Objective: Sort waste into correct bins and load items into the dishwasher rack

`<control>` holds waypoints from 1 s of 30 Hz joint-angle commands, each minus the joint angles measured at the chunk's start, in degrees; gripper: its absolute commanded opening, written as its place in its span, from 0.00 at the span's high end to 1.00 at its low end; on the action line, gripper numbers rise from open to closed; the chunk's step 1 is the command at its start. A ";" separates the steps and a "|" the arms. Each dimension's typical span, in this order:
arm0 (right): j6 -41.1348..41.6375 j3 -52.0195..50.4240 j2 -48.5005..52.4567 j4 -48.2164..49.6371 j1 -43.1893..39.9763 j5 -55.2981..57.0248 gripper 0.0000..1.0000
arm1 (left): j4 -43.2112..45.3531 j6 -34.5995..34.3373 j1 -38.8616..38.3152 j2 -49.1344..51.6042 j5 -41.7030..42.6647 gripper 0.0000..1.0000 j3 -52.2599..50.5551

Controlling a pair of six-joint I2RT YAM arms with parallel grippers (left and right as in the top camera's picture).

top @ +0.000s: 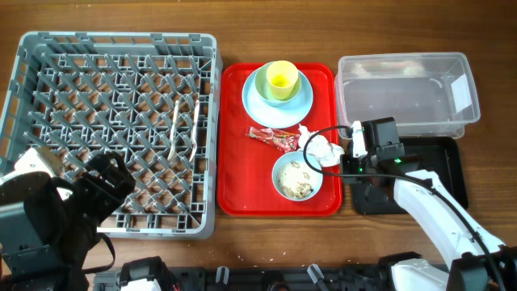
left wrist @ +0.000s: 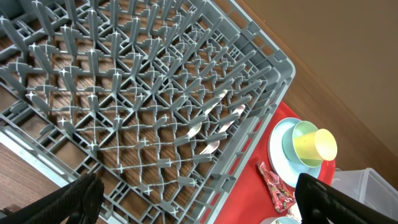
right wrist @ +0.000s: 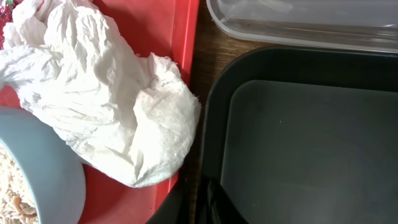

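While the dishwasher rack, white cutlery on its pegs, sits left of the red tray overhead, that tray carries cup on plate, wrapper, napkin and rice-filled bowl, with clear tub and black tray to its right. From the left wrist, the left fingers stand wide apart over the rack. From the right wrist, the right fingers barely show, so I cannot tell their gap; the napkin lies at the red tray's right edge.
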 commanded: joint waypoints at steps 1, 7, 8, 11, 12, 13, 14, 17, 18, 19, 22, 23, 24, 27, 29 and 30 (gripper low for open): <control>-0.96 0.39 0.70 0.22 0.33 -2.23 0.89 | 0.13 -0.57 0.35 -0.15 -0.57 0.00 0.42; 0.50 2.36 0.63 -3.15 0.33 1.53 0.82 | 0.13 -0.57 0.35 -0.15 -0.57 0.00 0.42; 1.46 3.28 0.57 -5.07 0.33 3.56 0.81 | 0.13 -0.57 0.35 -0.15 -0.57 0.00 0.42; 3.50 7.43 -0.50 -9.79 0.33 5.95 0.78 | 0.13 -0.57 0.35 -0.15 -0.57 0.00 0.42; 3.50 9.05 -1.11 -10.64 0.33 5.33 0.78 | 0.15 -0.57 0.35 -0.15 -0.57 0.00 0.42; 3.45 10.47 -1.70 -11.43 0.33 4.46 0.77 | 0.13 -0.57 0.35 -0.15 -0.57 0.00 0.42; 3.32 12.46 -2.49 -12.72 0.33 3.02 0.77 | 0.13 -0.57 0.35 -0.15 -0.57 0.00 0.42; 3.02 17.77 -4.79 -16.31 0.33 -4.20 0.75 | 0.13 -0.57 0.35 -0.15 -0.57 0.00 0.42; 2.05 18.88 -5.49 -17.00 0.35 -8.35 0.75 | 0.13 -0.57 0.35 -0.15 -0.57 0.00 0.42; 0.85 19.85 -6.45 -17.51 0.35 -14.67 0.73 | 0.13 -0.57 0.35 -0.15 -0.57 0.00 0.42; 0.17 20.20 -9.35 -17.81 1.44 -28.59 0.71 | 0.13 -0.57 0.35 -0.15 -0.57 0.00 0.42; 0.17 20.20 -10.10 -17.81 2.82 -30.05 0.71 | 0.13 -0.57 0.35 -0.15 -0.57 0.00 0.42; 0.24 20.20 -10.67 -17.73 4.81 -30.10 0.70 | 0.15 -0.57 0.35 -0.15 -0.57 0.00 0.42; 0.57 20.17 -10.75 -15.72 13.35 -27.15 0.70 | 0.13 -0.57 0.35 -0.15 -0.57 0.00 0.42; 2.78 20.17 -9.90 -14.05 19.91 -18.38 0.68 | 0.13 -0.57 0.35 -0.15 -0.57 0.00 0.42; 5.62 20.13 -9.16 -13.25 23.26 -11.91 0.67 | 0.15 -0.57 0.35 -0.15 -0.57 0.00 0.42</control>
